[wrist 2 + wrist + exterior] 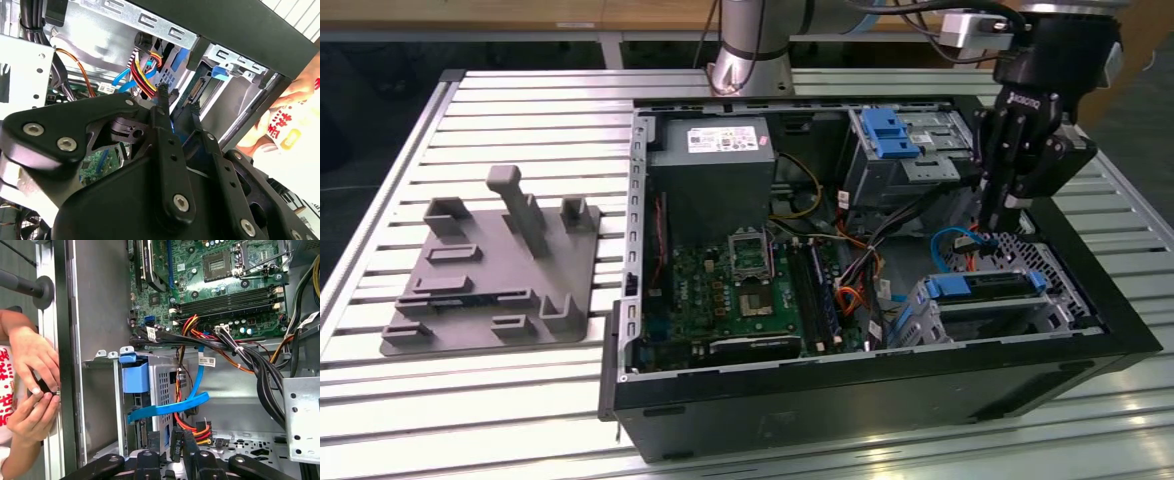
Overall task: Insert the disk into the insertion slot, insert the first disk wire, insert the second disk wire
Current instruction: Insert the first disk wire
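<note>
The disk (987, 286) lies in its blue carrier inside the insertion slot (981, 322), a silver cage at the case's near corner on the exterior view's right. In the first wrist view, the disk's blue carrier (135, 376) shows at the mouth of the perforated cage (165, 385). My gripper (983, 233) hangs just behind the cage, part open and empty near the black plug (176, 441) of a disk wire with red, yellow and black strands. That plug (162, 91) sits outside my fingertips, close to the disk's end. A flat blue wire (170, 407) runs across the cage; I cannot tell whether it is plugged in.
A taller metal bay with a blue latch (894, 130) stands left of the gripper, beside the power supply (714, 150) and motherboard (734, 290). Cable bundles (240, 355) cross the case floor. A person's hands (30, 390) work at the case's outer wall. A grey fixture (494, 270) lies on the table.
</note>
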`<state>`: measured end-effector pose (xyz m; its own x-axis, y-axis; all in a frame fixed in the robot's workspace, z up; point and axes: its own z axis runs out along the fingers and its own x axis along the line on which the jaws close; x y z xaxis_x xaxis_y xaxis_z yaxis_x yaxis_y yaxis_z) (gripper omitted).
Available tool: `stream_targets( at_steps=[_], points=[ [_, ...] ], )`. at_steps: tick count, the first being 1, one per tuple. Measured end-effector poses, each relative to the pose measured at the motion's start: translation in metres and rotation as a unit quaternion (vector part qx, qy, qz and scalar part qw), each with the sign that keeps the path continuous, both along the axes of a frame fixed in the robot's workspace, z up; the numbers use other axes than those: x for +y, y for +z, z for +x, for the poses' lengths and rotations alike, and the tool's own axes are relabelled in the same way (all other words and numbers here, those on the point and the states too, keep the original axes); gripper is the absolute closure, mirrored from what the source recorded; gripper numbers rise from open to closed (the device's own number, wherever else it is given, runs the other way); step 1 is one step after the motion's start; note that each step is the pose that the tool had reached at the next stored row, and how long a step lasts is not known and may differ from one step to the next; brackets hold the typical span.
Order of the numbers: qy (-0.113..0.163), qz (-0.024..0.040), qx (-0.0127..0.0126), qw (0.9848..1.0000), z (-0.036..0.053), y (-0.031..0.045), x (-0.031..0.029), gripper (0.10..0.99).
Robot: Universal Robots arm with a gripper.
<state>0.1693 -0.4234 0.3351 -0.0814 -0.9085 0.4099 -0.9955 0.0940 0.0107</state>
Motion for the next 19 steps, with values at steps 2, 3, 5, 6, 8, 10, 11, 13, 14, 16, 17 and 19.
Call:
stream_targets(
  at_steps=[2, 3, 5, 6, 8, 10, 11, 13, 14, 16, 17, 19],
  points=[
    [0.000, -0.0005, 0.0000, 1.0000, 0.0000, -0.0005, 0.0007, 0.765],
    [0.000, -0.0007, 0.0000, 1.0000, 0.0000, -0.0007, 0.0009, 0.765],
    [0.000, -0.0008, 0.0000, 1.0000, 0.0000, -0.0009, 0.0012, 0.765],
    [0.000, -0.0009, 0.0000, 1.0000, 0.0000, -0.0010, 0.0013, 0.780],
    [0.000, -0.0009, 0.0000, 1.0000, 0.0000, -0.0012, 0.0013, 0.851],
    [0.000, -0.0008, 0.0000, 1.0000, 0.0000, -0.0017, 0.0013, 0.851],
    [0.000, -0.0008, 0.0000, 1.0000, 0.0000, -0.0019, 0.0013, 0.851],
    [0.000, -0.0009, 0.0000, 1.0000, 0.0001, -0.0021, 0.0013, 0.851],
    [0.000, -0.0009, 0.0000, 1.0000, 0.0001, -0.0022, 0.0013, 0.851],
    [0.000, -0.0009, 0.0000, 1.0000, 0.0001, -0.0022, 0.0013, 0.851],
    [0.000, -0.0008, 0.0000, 1.0000, 0.0001, -0.0023, 0.0013, 0.851],
    [0.000, -0.0008, 0.0000, 1.0000, 0.0002, -0.0023, 0.0013, 0.925]
  ],
)
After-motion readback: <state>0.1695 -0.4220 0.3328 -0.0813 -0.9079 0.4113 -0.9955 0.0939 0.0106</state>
